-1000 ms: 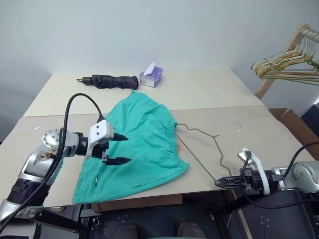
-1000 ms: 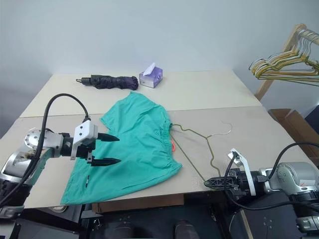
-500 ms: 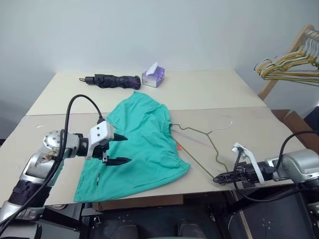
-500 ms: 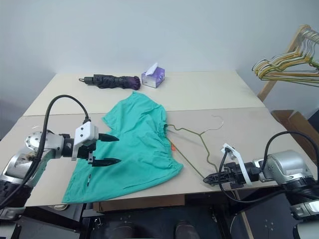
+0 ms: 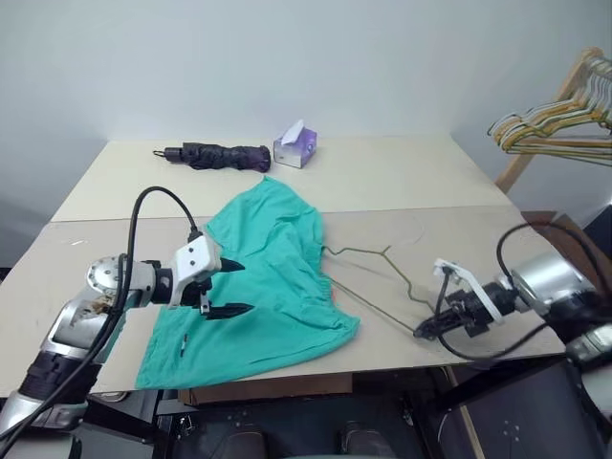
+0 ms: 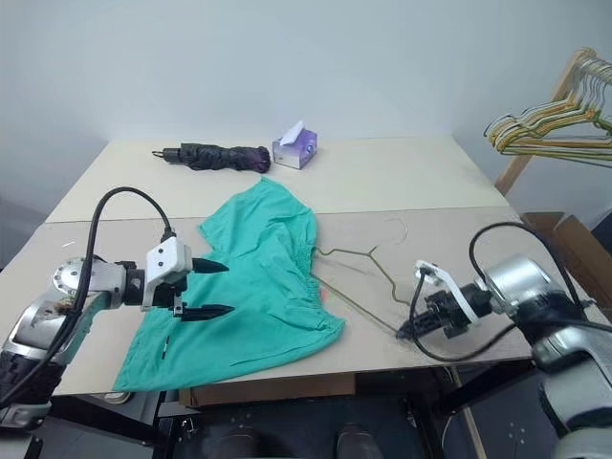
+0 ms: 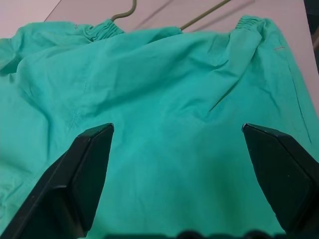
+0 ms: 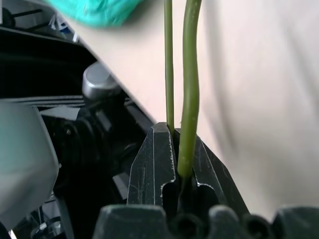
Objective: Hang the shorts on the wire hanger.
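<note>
The teal-green shorts (image 5: 273, 277) lie spread on the table, waistband toward the right. Just above their left part my left gripper (image 5: 241, 287) hovers open, with the cloth showing between its fingers (image 7: 84, 174) in the left wrist view. The wire hanger (image 8: 188, 99) lies to the right of the shorts, its far corner inside the waistband and its hook pointing toward the back of the table. At the table's front right edge, my right gripper (image 5: 422, 331) is shut on the hanger's near corner, with both wires running out from between its fingers (image 8: 154, 164).
A folded dark umbrella (image 5: 215, 155) and a purple tissue box (image 5: 295, 148) lie at the back of the beige table (image 5: 411, 182). A wooden rack with a bunch of hangers (image 5: 555, 124) stands to the right, beyond the table, with a cardboard box (image 6: 566, 239) below it.
My right gripper has moved forward over the table's edge with the hanger's corner, sliding the hanger left into the shorts. The left gripper has stayed where it was.
</note>
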### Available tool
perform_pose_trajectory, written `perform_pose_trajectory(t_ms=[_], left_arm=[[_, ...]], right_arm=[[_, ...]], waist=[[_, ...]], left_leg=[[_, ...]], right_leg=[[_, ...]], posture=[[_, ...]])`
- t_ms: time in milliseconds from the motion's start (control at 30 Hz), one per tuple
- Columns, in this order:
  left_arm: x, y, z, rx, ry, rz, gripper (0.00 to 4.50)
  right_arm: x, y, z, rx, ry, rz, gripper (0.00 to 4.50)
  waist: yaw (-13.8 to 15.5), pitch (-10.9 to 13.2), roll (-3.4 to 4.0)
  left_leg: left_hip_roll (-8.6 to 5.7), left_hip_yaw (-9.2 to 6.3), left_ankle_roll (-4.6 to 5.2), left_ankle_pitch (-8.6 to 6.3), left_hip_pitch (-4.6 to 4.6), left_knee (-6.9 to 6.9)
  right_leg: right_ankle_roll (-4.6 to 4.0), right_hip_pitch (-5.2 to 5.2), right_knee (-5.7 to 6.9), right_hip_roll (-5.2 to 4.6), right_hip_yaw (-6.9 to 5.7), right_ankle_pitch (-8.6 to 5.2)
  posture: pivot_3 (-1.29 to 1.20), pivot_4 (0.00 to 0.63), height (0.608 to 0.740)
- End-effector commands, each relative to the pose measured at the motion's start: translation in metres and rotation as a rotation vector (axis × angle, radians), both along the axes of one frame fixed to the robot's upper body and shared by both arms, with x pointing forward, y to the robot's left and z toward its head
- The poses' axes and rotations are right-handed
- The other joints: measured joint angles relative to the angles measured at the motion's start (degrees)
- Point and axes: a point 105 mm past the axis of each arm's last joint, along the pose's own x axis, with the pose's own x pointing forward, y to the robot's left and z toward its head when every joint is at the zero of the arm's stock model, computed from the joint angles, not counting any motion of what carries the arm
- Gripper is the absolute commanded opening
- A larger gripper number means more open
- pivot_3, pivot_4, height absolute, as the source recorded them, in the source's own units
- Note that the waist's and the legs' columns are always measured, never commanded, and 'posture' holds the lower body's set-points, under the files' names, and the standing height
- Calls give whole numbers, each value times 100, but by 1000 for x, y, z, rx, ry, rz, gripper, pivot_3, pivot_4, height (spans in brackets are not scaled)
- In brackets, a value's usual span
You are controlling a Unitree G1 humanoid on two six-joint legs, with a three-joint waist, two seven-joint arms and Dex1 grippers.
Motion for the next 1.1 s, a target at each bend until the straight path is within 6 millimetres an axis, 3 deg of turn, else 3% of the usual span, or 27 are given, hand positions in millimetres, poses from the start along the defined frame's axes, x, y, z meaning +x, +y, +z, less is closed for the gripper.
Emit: perform_pose_trajectory(t_ms=[33,233,367,533,667,767,933,1100], left_arm=[[1,-2,9,5,-61,-3,4464],[1,0,9,0,-77,25,4464],[-1,2,9,4,-78,34,4464],[-2,5,10,14,-85,49,4464],[-1,5,10,24,-86,44,4464],[1,5,9,48,-91,39,4464],[3,6,10,48,-95,47,4464],[0,6,6,50,-91,51,4464]], right_arm=[[10,2,11,49,9,-17,0],[14,6,23,168,31,-81,0],[16,-9,28,223,38,-202,0],[-2,-20,22,287,96,-269,0],[-24,-1,6,260,147,-130,0],[-19,13,3,240,139,-75,0],[3,18,8,227,98,-76,0],[8,19,5,180,112,-44,0]], waist=[[47,0,0],[229,0,1],[293,0,1],[395,0,1],[401,-1,4],[320,-5,13],[300,-5,14],[394,-4,15]], left_leg=[[0,0,0,0,-2,0],[0,0,0,0,-9,0],[0,0,0,0,-10,5],[0,-1,1,-1,-12,7],[1,-1,2,-1,-12,11],[1,2,2,-1,-1,17],[1,1,2,-1,0,17],[2,1,2,-2,-13,17]], right_leg=[[0,-1,0,0,0,0],[0,-6,0,-1,-2,0],[-1,-6,1,-1,-3,1],[-1,-6,-1,-1,-5,0],[-1,-6,4,0,-5,0],[0,0,12,1,-1,0],[0,-2,19,3,-1,-2],[0,-10,16,2,-3,-2]], posture=[[126,0,740],[142,0,740],[142,0,740],[145,0,740],[143,0,740],[150,0,740],[164,0,740],[179,0,740]])
